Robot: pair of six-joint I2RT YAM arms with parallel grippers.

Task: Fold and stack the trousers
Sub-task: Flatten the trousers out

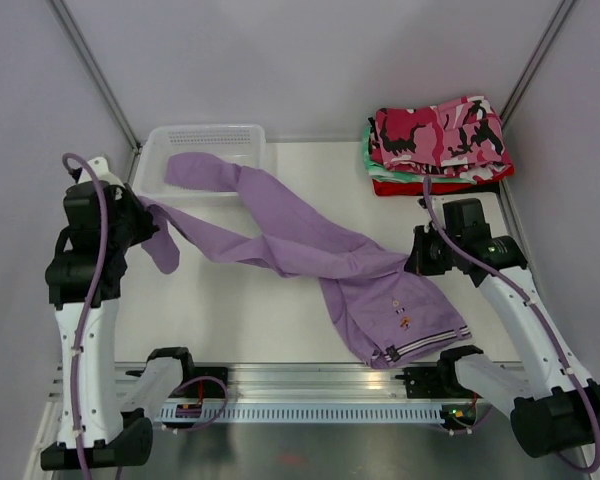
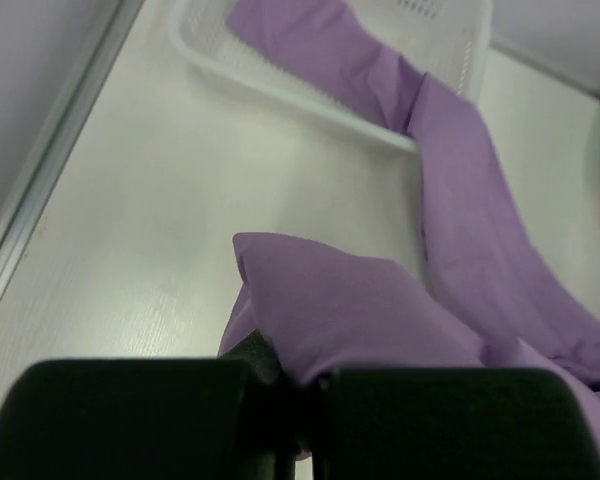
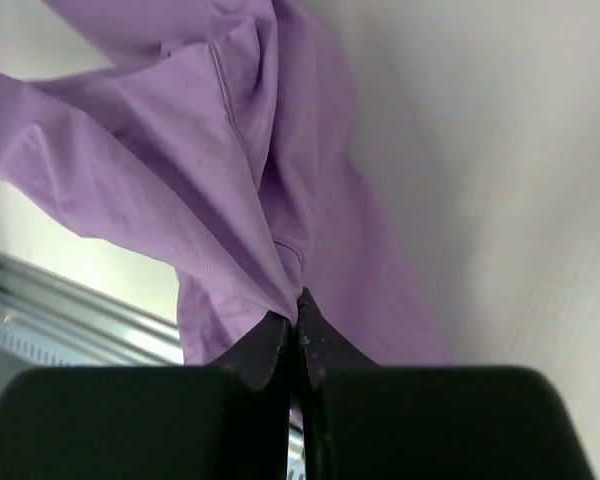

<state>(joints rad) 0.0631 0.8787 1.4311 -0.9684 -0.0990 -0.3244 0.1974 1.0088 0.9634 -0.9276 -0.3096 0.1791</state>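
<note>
The lilac purple trousers [image 1: 310, 245] lie stretched across the table, with one leg end draped into the white basket [image 1: 205, 135]. My left gripper [image 1: 152, 232] is shut on the other leg end, whose fabric [image 2: 350, 310] bulges out just above the jaws [image 2: 292, 378]. My right gripper [image 1: 414, 262] is shut on a fold of the lilac cloth [image 3: 200, 150] near the hip, its tips pinched together [image 3: 298, 325]. The waistband with its striped edge lies toward the front right. The pink, white and black camouflage trousers [image 1: 440, 135] sit folded on top of the stack at the back right.
Under the camouflage pair lie a green-and-white folded garment [image 1: 372, 160] and a red one [image 1: 400, 187]. A metal rail [image 1: 310, 385] runs along the near edge. Grey walls close in the table on the left, back and right.
</note>
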